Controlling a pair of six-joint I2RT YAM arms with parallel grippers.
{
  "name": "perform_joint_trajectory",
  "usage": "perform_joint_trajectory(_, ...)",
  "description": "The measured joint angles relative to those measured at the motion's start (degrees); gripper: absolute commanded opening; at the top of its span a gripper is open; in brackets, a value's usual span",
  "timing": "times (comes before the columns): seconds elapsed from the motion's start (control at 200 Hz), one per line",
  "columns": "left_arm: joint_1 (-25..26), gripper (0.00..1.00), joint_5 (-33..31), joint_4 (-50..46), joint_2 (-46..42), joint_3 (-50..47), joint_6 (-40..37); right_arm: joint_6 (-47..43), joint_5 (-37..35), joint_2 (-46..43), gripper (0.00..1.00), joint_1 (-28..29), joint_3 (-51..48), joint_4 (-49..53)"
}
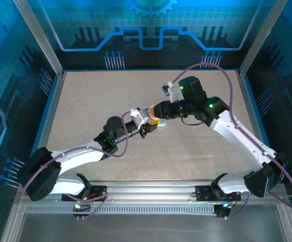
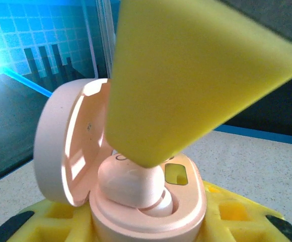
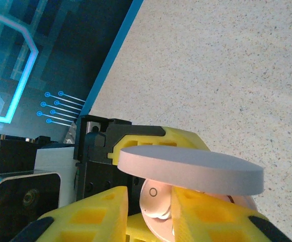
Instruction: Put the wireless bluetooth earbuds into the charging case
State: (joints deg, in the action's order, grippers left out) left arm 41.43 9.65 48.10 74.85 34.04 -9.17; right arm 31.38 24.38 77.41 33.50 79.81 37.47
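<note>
A pale pink charging case [image 2: 151, 214] sits between the yellow pads of my left gripper [image 2: 148, 222], which is shut on it. Its lid [image 2: 60, 146] stands open to the left. One pale pink earbud [image 2: 128, 184] rests tilted in a well of the case. A yellow finger [image 2: 186, 75] of the right gripper hangs over the earbud. In the right wrist view my right gripper [image 3: 148, 212] straddles the earbud [image 3: 153, 199] under the lid's edge [image 3: 196, 169], with a dark gap at its left finger. Both grippers [image 1: 145, 127] [image 1: 154, 117] meet above mid-table.
The speckled beige table [image 1: 85, 101] stretches around the arms. Blue-lit walls and metal frame posts [image 1: 40, 35] bound it at the back and sides. The left gripper's black and yellow body [image 3: 105, 141] sits just behind the case in the right wrist view.
</note>
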Motion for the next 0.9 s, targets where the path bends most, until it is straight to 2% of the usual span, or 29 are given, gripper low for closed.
perform_joint_trajectory(0.415, 0.0, 0.32, 0.02, 0.72, 0.0, -0.02, -0.04, -2.75, 0.02, -2.73, 0.34, -0.02, 1.11, 0.28)
perform_joint_trajectory(0.525, 0.0, 0.32, 0.02, 0.81, 0.0, -0.02, -0.07, -2.99, -0.96, -6.95, 0.41, -0.13, -0.59, -2.56)
perform_joint_trajectory(0.69, 0.0, 0.32, 1.11, 1.07, -0.24, -0.02, -0.26, -2.34, -6.16, -11.43, 0.52, -1.27, -2.25, -5.46)
perform_joint_trajectory(0.901, 0.0, 0.32, 4.46, 0.96, -1.64, -0.02, -0.26, -0.46, -7.21, -3.98, 0.58, -5.95, 3.28, -1.99)
